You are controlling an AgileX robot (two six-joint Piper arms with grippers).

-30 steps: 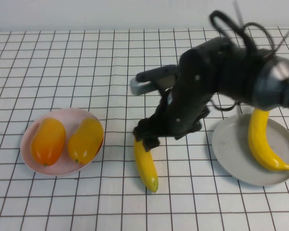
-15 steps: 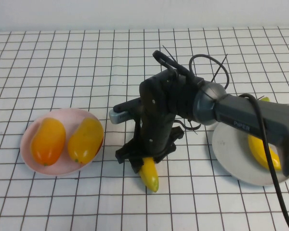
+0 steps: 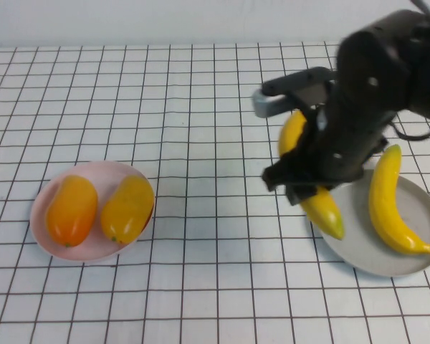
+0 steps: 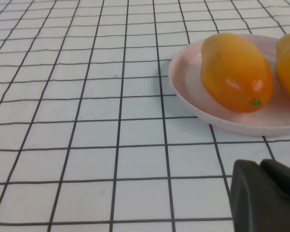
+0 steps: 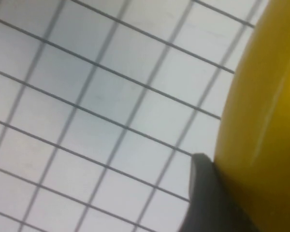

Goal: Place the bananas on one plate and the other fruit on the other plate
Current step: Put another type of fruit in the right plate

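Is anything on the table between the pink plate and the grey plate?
High view: only bare grid table between pink plate and grey plate. The right pincer carries a banana over the grey rim.

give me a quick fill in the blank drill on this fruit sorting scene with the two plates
1. Both orange fruits lie on the ____ plate.
2. The right gripper holds a ____ above the grey plate's left rim.
3. The banana lying on the grey plate numbers ____.
4. The left gripper sits near the pink plate, ____.

Missing words: pink; banana; one; shut
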